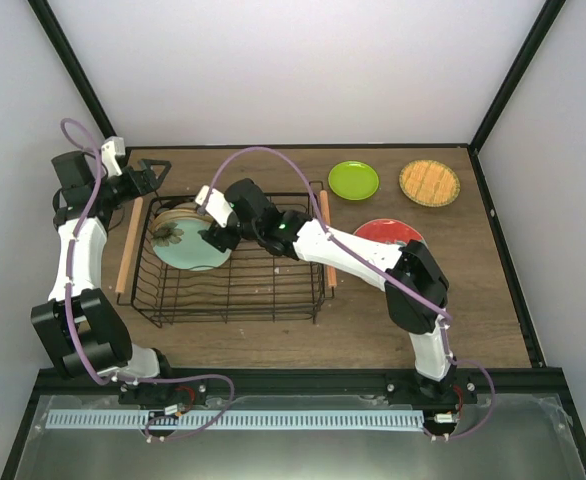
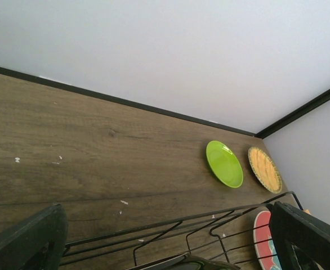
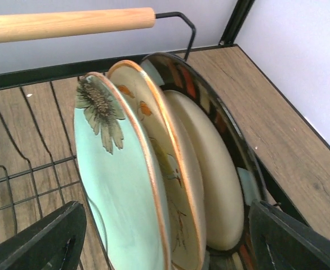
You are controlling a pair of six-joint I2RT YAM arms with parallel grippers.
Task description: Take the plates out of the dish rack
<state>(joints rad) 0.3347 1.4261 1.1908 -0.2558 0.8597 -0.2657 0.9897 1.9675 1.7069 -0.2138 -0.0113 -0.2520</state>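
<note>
With the right gripper (image 3: 165, 239) spread wide and empty inside the dish rack (image 3: 35, 79), centre it on the pale teal plate (image 3: 117, 180) alone before closing.

In the dish rack (image 1: 233, 262), four plates stand on edge, packed at its left end: the pale teal plate (image 3: 117, 185), the beige plate, the cream plate and the dark plate. The slots between their rims are thin. My right hand (image 3: 165, 239) is before them, with its fingers barely as far apart as the stack. The wooden handle (image 3: 69, 25) bars the way just past them. The rest of the rack's floor is bare wire. Behind the rack, the tabletop (image 2: 97, 146) is open up to the lime-green plate (image 2: 224, 163), and my left hand (image 2: 170, 247) hangs over the rack's far-left corner.
</note>
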